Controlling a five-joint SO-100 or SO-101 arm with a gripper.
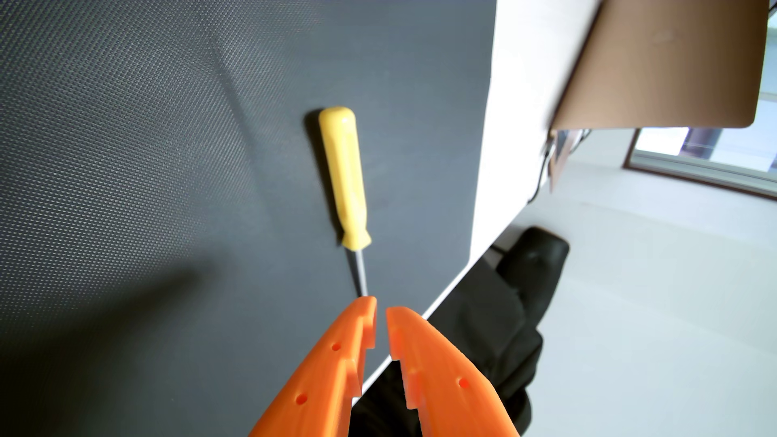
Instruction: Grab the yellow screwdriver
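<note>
The yellow screwdriver (345, 176) lies flat on a dark textured mat (147, 168) in the wrist view. Its yellow handle points up the picture and its thin metal shaft points down toward me. My orange gripper (381, 306) comes in from the bottom edge, with its tips just past the end of the shaft. The left fingertip (366, 306) hides the shaft's tip. Only a narrow slit separates the jaws, and nothing is held between them.
The mat's right edge meets a white strip of table (496, 168), whose edge drops off to the floor. A brown cardboard box (672, 63) stands at the upper right. A black chair (517, 294) sits below the table edge, beside my gripper.
</note>
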